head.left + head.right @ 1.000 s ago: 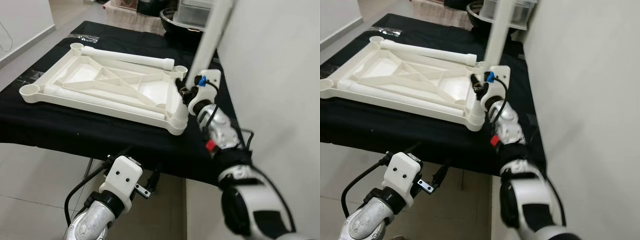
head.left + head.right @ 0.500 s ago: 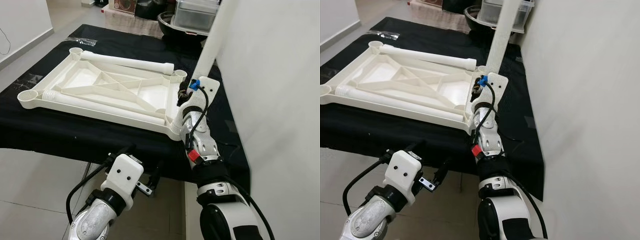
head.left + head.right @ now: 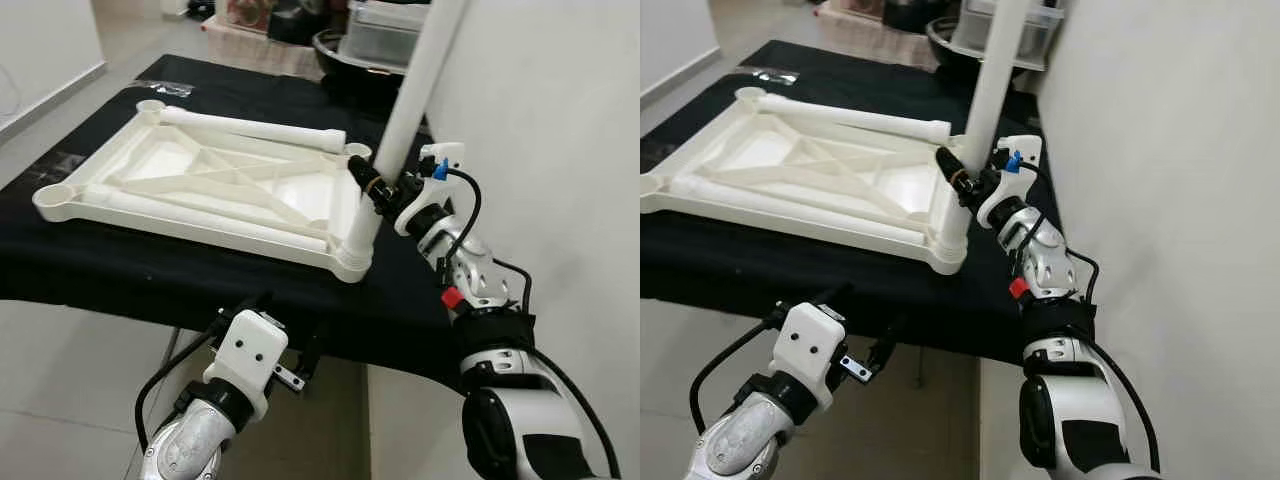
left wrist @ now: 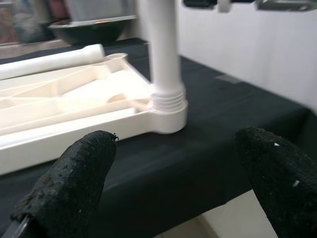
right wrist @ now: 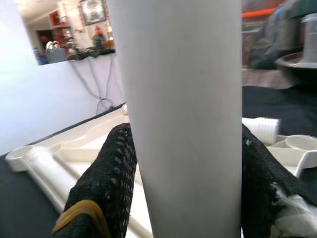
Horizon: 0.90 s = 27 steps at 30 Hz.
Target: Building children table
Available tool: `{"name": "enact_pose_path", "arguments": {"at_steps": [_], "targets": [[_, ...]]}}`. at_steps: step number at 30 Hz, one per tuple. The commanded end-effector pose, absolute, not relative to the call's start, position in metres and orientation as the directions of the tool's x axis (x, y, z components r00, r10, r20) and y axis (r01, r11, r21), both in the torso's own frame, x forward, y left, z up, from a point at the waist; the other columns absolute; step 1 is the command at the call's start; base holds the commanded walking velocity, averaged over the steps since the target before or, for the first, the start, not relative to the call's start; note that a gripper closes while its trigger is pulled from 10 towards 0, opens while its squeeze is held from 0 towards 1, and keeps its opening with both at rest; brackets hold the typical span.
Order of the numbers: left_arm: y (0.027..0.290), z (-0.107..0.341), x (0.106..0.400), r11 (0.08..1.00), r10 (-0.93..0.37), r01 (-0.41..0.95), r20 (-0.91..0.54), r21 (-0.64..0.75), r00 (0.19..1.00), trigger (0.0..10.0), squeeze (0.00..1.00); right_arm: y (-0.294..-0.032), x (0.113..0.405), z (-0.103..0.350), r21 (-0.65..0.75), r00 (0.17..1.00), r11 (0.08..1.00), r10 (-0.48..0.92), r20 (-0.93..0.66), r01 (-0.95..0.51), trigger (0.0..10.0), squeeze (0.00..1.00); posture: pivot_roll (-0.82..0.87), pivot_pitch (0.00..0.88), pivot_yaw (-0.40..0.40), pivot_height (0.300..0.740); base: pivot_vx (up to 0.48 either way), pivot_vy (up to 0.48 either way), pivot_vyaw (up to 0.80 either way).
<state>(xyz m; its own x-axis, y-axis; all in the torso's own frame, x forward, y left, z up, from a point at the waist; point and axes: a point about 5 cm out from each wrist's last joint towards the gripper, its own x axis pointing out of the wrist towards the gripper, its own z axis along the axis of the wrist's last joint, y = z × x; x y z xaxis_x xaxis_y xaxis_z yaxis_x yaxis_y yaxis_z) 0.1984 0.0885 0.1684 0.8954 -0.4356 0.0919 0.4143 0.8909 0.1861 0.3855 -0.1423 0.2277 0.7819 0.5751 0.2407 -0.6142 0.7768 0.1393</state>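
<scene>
Left eye view gives us the white plastic tabletop (image 3: 200, 185) lying upside down on the black-covered worktop (image 3: 120, 270), its near right corner close to the worktop's front edge and right end. From the socket at that corner a white table leg (image 3: 400, 130) stands up, leaning a little to the right, its threaded foot seated in the socket. Our right gripper (image 3: 375, 188) closes its black fingers (image 5: 106, 183) around the lower part of this leg, one finger on each side and touching it. Two more legs lie flat in the tabletop: a loose leg (image 3: 250, 125) along its far edge and another leg (image 3: 210, 210) along its near edge. Our left gripper (image 4: 173, 193) is just in front of the worktop's front edge with its fingers spread wide and holding nothing. Beyond the far right corner of the worktop we see a dark bowl (image 3: 340, 50) and a clear container (image 3: 385, 30)
</scene>
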Motion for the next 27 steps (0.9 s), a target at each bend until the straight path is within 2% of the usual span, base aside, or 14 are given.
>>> {"name": "enact_pose_path", "arguments": {"at_steps": [1, 3, 6, 12, 13, 15, 16, 17, 19, 20, 22, 24, 26, 27], "targets": [[0.087, 0.165, 0.198, 0.888, -0.44, 0.42, 0.082, 0.187, 0.894, 10.0, 0.0, -0.131, 0.381, 0.222, 0.126, 0.652, 0.64, 0.738, 0.171, -0.758, 10.0, 0.0, 0.11, 0.06, -0.154, 0.74, 0.0, 0.0, 0.0], [0.087, 0.165, 0.198, 0.888, -0.44, 0.42, 0.082, 0.187, 0.894, 10.0, 0.0, -0.131, 0.381, 0.222, 0.126, 0.652, 0.64, 0.738, 0.171, -0.758, 10.0, 0.0, 0.11, 0.06, -0.154, 0.74, 0.0, 0.0, 0.0], [0.088, 0.166, 0.198, 0.889, -0.437, 0.416, 0.084, 0.189, 0.895, 10.0, 0.0, -0.114, 0.37, 0.218, 0.11, 0.333, 0.326, 0.942, 0.051, -0.939, 10.0, 0.0, 0.12, 0.068, -0.161, 0.74, 0.0, 0.0, 0.0], [0.089, 0.168, 0.196, 0.893, -0.431, 0.411, 0.087, 0.183, 0.898, 10.0, 0.0, -0.099, 0.369, 0.222, 0.054, 0.197, 0.196, 0.98, 0.016, -0.979, 10.0, 0.0, 0.13, 0.079, -0.167, 0.74, 0.0, 0.0, 0.0], [0.089, 0.168, 0.195, 0.892, -0.432, 0.412, 0.085, 0.183, 0.898, 10.0, 0.0, -0.093, 0.373, 0.225, 0.05, 0.236, 0.234, 0.971, 0.03, -0.971, 7.3, 0.0, 0.13, 0.081, -0.168, 0.74, 0.0, 0.0, 0.0], [0.088, 0.168, 0.194, 0.891, -0.434, 0.415, 0.084, 0.184, 0.897, 10.0, 0.0, -0.087, 0.378, 0.229, 0.052, 0.288, 0.285, 0.956, 0.05, -0.957, 7.3, 0.0, 0.13, 0.081, -0.168, 0.74, 0.0, 0.0, 0.0], [0.088, 0.168, 0.194, 0.891, -0.435, 0.415, 0.083, 0.187, 0.897, 10.0, 0.0, -0.084, 0.381, 0.23, 0.046, 0.338, 0.335, 0.939, 0.066, -0.941, 0.0, 0.0, 0.13, 0.085, -0.171, 0.74, 0.0, 0.0, 0.0], [0.088, 0.168, 0.194, 0.891, -0.435, 0.415, 0.083, 0.187, 0.897, 10.0, 0.0, -0.084, 0.381, 0.23, 0.046, 0.338, 0.335, 0.939, 0.066, -0.941, 0.0, 0.0, 0.13, 0.085, -0.171, 0.74, 0.0, 0.0, 0.0], [0.088, 0.167, 0.194, 0.891, -0.434, 0.414, 0.081, 0.188, 0.897, 10.0, 0.0, -0.082, 0.388, 0.23, 0.052, 0.479, 0.476, 0.873, 0.095, -0.878, 0.0, 0.0, 0.13, 0.086, -0.17, 0.74, 0.0, 0.0, 0.0], [0.088, 0.167, 0.194, 0.891, -0.434, 0.414, 0.081, 0.188, 0.897, 10.0, 0.0, -0.082, 0.388, 0.23, 0.052, 0.479, 0.476, 0.873, 0.095, -0.878, 0.0, 0.0, 0.13, 0.086, -0.17, 0.74, 0.0, 0.0, 0.0], [0.089, 0.166, 0.195, 0.89, -0.434, 0.413, 0.079, 0.191, 0.898, 10.0, 0.0, -0.088, 0.395, 0.225, 0.078, 0.639, 0.634, 0.763, 0.096, -0.769, 0.0, 0.0, 0.13, 0.083, -0.167, 0.74, 0.0, 0.0, 0.0], [0.089, 0.166, 0.195, 0.89, -0.434, 0.413, 0.079, 0.192, 0.898, 10.0, 0.0, -0.089, 0.396, 0.224, 0.077, 0.658, 0.654, 0.747, 0.093, -0.753, 0.0, 0.0, 0.13, 0.083, -0.167, 0.74, 0.0, 0.0, 0.0], [0.089, 0.166, 0.197, 0.89, -0.433, 0.412, 0.08, 0.193, 0.898, 10.0, 0.0, -0.105, 0.402, 0.212, 0.133, 0.863, 0.853, 0.503, 0.051, -0.505, 0.0, 0.0, 0.12, 0.077, -0.159, 0.74, 0.0, 0.0, 0.0], [0.089, 0.166, 0.197, 0.89, -0.433, 0.412, 0.08, 0.194, 0.898, 10.0, 0.0, -0.109, 0.403, 0.209, 0.145, 0.897, 0.886, 0.441, 0.031, -0.44, 0.0, 0.0, 0.12, 0.077, -0.159, 0.74, 0.0, 0.0, 0.0]]}}
